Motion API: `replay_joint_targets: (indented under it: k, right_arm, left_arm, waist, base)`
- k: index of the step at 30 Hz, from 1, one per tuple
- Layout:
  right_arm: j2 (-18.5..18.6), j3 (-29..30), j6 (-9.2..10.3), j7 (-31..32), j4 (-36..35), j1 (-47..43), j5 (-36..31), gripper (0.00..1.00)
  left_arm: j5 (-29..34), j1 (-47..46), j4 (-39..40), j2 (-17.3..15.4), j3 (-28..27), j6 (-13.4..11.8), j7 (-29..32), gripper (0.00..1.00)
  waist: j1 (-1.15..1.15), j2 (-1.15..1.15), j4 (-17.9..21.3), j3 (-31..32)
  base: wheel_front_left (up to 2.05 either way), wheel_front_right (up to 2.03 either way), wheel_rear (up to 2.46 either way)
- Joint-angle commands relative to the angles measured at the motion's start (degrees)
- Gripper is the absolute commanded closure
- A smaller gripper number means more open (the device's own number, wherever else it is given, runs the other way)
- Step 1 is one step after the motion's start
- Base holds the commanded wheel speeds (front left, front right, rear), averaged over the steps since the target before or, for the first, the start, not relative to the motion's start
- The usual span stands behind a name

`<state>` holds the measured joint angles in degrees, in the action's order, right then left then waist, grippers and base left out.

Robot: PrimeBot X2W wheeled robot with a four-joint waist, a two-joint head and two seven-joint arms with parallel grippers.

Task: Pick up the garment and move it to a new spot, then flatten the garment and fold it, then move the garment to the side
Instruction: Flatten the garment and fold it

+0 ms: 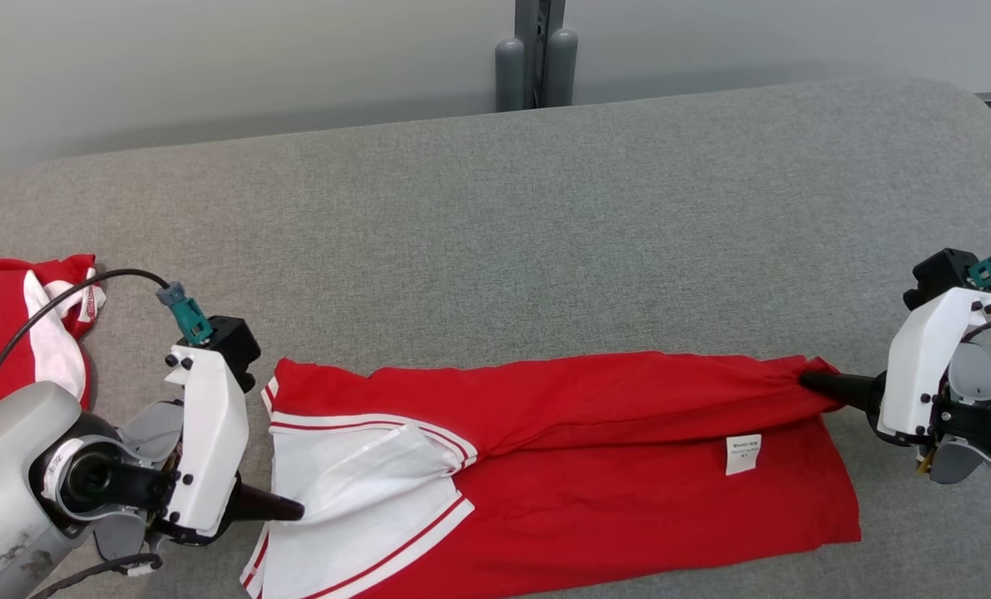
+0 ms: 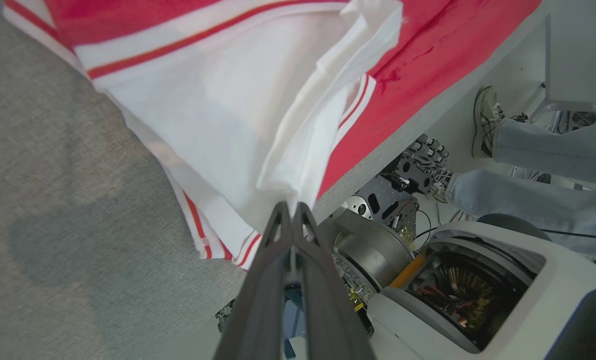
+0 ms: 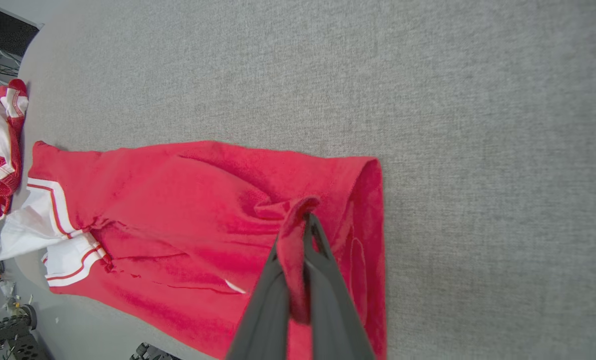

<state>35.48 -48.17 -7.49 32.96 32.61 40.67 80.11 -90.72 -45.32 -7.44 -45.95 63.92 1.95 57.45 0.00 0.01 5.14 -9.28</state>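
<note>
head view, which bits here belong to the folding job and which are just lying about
In the job:
red garment, spread on the grey table
left pincer, shut on its white part
right pincer, shut on its red edge

Lying about:
crumpled red and white cloth, far left
grey posts, behind the table

The head camera looked forward and down over the table (image 1: 545, 208) from well back, taking in most of the garment (image 1: 611, 482), the left pincer (image 1: 295, 509) and the right pincer (image 1: 807, 381). The left wrist camera sat close, facing along its pincer at the garment's white end and past the table's edge to the floor (image 2: 513, 75). The right wrist camera looked from the opposite end along the garment's length. All three shared the garment.
</note>
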Motion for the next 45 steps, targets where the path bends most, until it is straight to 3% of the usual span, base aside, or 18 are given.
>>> replay_joint_targets:
  k: [1, 2, 3, 4, 9, 15, 19, 25, 28, 29, 32, 38, 42, 45]
  right_arm:
    - [0.1, -0.2, -0.01, -0.2, 0.7, 0.4, -0.3, 0.91]
    - [-0.1, -0.4, -0.01, -0.3, 1.1, 0.3, -0.2, 0.0]
    - [-0.2, -0.7, -0.01, -0.5, 1.6, 0.1, -0.4, 0.0]
    - [-0.4, -0.9, -0.01, -0.7, 2.0, 0.0, -0.4, 0.0]
    - [-0.9, -1.7, -0.01, -1.9, 3.2, -0.7, -0.3, 0.0]
    - [0.8, 0.6, -0.01, -10.7, 1.6, -1.6, -0.8, 0.0]
    - [1.8, 4.1, -0.01, -21.9, -0.1, -2.8, -1.9, 0.0]
    - [2.2, 7.6, -0.01, -37.5, -1.7, -6.3, -5.4, 0.0]
    - [1.0, 8.6, -0.01, -44.5, -0.9, -8.4, -8.7, 0.0]
    - [1.0, 8.6, -0.01, -44.5, -0.9, -8.4, -8.7, 0.0]
    - [-1.2, 10.6, -0.01, -47.7, 0.0, -10.9, -12.7, 0.0]
    - [-8.3, 23.6, -0.01, -48.2, -3.1, -19.5, -23.1, 0.0]
    - [-12.6, 28.0, -0.01, -48.2, -4.2, -24.7, -30.1, 0.0]
    - [-15.0, 28.8, -0.01, -48.2, -2.3, -27.5, -32.5, 0.0]
  left_arm:
    - [0.0, 0.8, -0.4, 0.1, 0.3, -0.2, 0.0, 0.78]
    - [0.1, 1.0, -0.5, 0.2, 0.5, -0.2, 0.0, 0.37]
    - [0.1, 1.3, -0.6, 0.3, 0.7, -0.1, 0.1, 0.07]
    - [0.1, 1.6, -0.8, 0.4, 0.8, -0.1, 0.2, 0.0]
    - [0.7, 2.1, -1.6, 0.5, 1.2, -0.1, -0.2, 0.0]
    - [1.1, 1.1, -1.3, 0.1, -1.9, 1.1, -5.1, 0.0]
    - [2.6, 1.2, 0.5, -0.7, -5.2, 2.4, -12.5, 0.0]
    - [6.9, 5.4, 3.0, -1.5, -10.2, 2.8, -28.9, 0.0]
    - [10.1, 8.5, 4.1, -1.5, -12.4, 0.9, -38.7, 0.0]
    - [10.1, 8.5, 4.1, -1.5, -12.4, 0.9, -38.7, 0.0]
    - [14.2, 11.8, 4.9, -1.5, -15.0, -2.9, -49.8, 0.0]
    - [17.6, 21.3, 7.6, -0.2, -19.8, -10.5, -68.7, 0.0]
    - [21.0, 26.7, 9.4, 2.4, -23.8, -15.0, -72.4, 0.0]
    - [24.8, 30.8, 11.3, 6.6, -28.8, -16.4, -72.7, 0.0]
  waist:
    - [0.0, -0.01, 0.0, 0.1]
    - [0.0, -0.01, 0.0, 0.2]
    - [0.0, -0.01, 0.0, 0.3]
    - [0.0, -0.01, 0.1, 0.5]
    - [0.0, -0.01, 0.2, 1.6]
    - [0.0, -0.01, -0.1, 3.4]
    - [0.0, -0.01, -0.1, 4.5]
    - [0.0, -0.01, -0.1, 5.3]
    - [0.0, -0.01, -0.1, 5.7]
    - [0.0, -0.01, -0.1, 5.7]
    - [0.0, -0.01, -0.3, 5.9]
    - [0.0, -0.01, -0.6, 5.9]
    - [0.0, -0.01, -1.1, 5.7]
    - [0.0, -0.01, -1.5, 5.5]
  base:
    - [0.0, 0.0, 0.0]
    - [0.0, 0.0, 0.0]
    - [0.0, 0.0, 0.0]
    - [0.0, 0.0, 0.0]
    - [0.0, 0.0, 0.0]
    - [0.0, 0.0, 0.0]
    - [0.0, 0.0, 0.0]
    - [0.0, 0.0, 0.0]
    - [0.0, 0.0, 0.0]
    - [0.0, 0.0, 0.0]
    - [0.0, 0.0, 0.0]
    - [0.0, 0.0, 0.0]
    - [0.0, 0.0, 0.0]
    - [0.0, 0.0, 0.0]
